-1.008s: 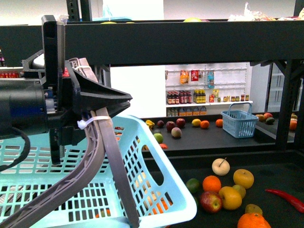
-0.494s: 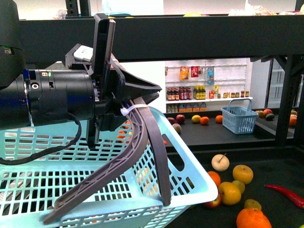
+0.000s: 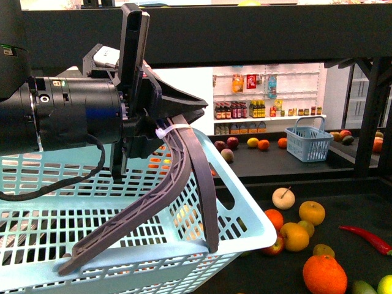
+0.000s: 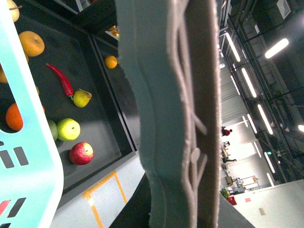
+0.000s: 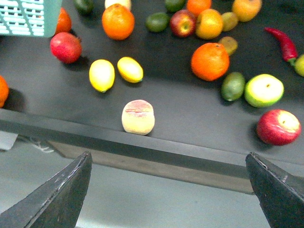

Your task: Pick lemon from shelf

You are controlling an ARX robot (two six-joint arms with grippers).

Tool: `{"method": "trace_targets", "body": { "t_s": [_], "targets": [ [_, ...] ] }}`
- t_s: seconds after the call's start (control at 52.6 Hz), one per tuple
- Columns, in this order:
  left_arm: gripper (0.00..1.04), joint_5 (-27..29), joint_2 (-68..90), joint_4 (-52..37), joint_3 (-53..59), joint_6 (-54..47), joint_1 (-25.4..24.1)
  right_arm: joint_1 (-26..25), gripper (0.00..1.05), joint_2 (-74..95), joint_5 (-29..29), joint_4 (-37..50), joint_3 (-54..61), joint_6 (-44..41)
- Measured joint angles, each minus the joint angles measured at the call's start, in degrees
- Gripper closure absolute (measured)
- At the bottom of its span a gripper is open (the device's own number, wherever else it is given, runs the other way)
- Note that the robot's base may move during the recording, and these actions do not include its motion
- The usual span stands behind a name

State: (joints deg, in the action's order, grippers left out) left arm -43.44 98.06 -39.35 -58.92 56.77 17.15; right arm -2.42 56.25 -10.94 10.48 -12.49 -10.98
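Lemon (image 5: pixel 101 75) lies on shelf (image 5: pixel 180 118) beyond the wide-apart right end effector (image 5: pixel 167 159), while left end effector (image 3: pixel 184 119) clamps basket handle (image 3: pixel 196 177).

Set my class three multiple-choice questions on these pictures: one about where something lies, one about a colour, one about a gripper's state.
1. The two lemons lie: A on the floor; B side by side on the shelf tray; C on a plate.
2. The basket hanging from the left gripper is: A red; B black; C pale blue.
3. The fingers of the right gripper are: A spread open, empty; B shut on a lemon; C shut on a chilli.
Answers: B, both rest on the dark tray; C, its mesh walls are pale blue; A, the fingers stand far apart with nothing between.
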Motion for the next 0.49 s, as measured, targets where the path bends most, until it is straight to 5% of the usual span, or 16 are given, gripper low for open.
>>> {"method": "trace_targets", "body": {
  "t_s": [0.228,0.494],
  "targets": [
    [0.97,0.2,0.1,0.0,0.0,-0.2,0.0,-0.2,0.07,37.0,-6.0,12.0,-15.1,-6.8],
    [0.97,0.0,0.1,0.0,0.0,-0.2,0.0,3.0,0.07,67.1,-4.2,14.8,-37.3,-6.8]
  ]
}}
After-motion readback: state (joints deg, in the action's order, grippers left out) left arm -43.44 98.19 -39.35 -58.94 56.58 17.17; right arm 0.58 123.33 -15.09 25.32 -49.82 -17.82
